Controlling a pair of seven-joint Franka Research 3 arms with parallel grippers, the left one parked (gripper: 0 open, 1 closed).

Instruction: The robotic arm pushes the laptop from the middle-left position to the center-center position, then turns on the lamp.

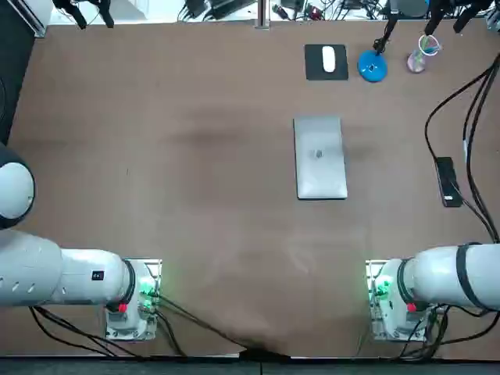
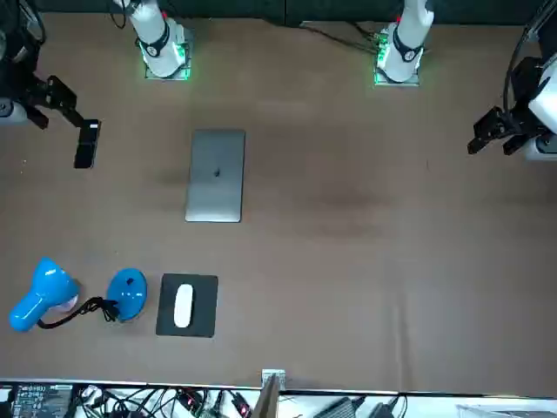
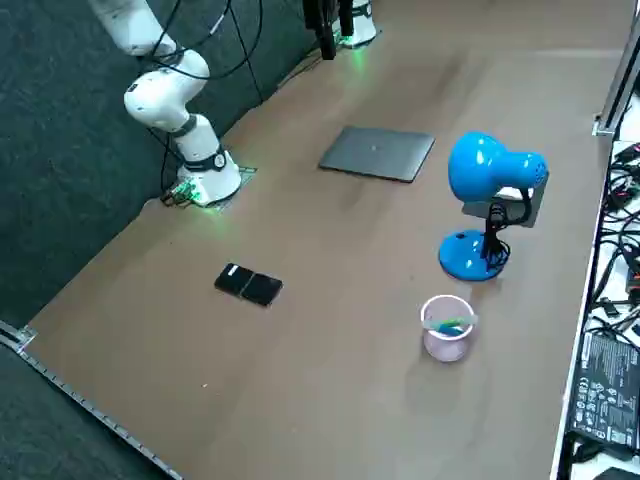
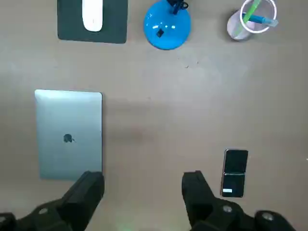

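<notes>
The closed silver laptop [image 1: 320, 158] [image 2: 216, 174] [image 3: 377, 153] lies flat on the brown table, a little right of the middle in the top view. The blue desk lamp [image 3: 490, 170] stands at the far right, its round base [image 1: 372, 66] [image 4: 167, 25] next to the mouse pad and its head [image 2: 43, 292] showing no light. My right gripper [image 4: 144, 192] [image 2: 54, 97] hangs open and empty high above the table's right side. In the right wrist view the laptop [image 4: 68, 134] lies beyond one finger [image 4: 86, 192].
A white mouse [image 1: 328, 59] rests on a black pad [image 2: 202, 324] at the far edge. A pink cup [image 1: 422, 55] [image 3: 447, 327] with pens stands right of the lamp. A black phone [image 1: 448, 181] [image 4: 235, 172] lies near the right edge, with cables [image 1: 469, 133] trailing past it.
</notes>
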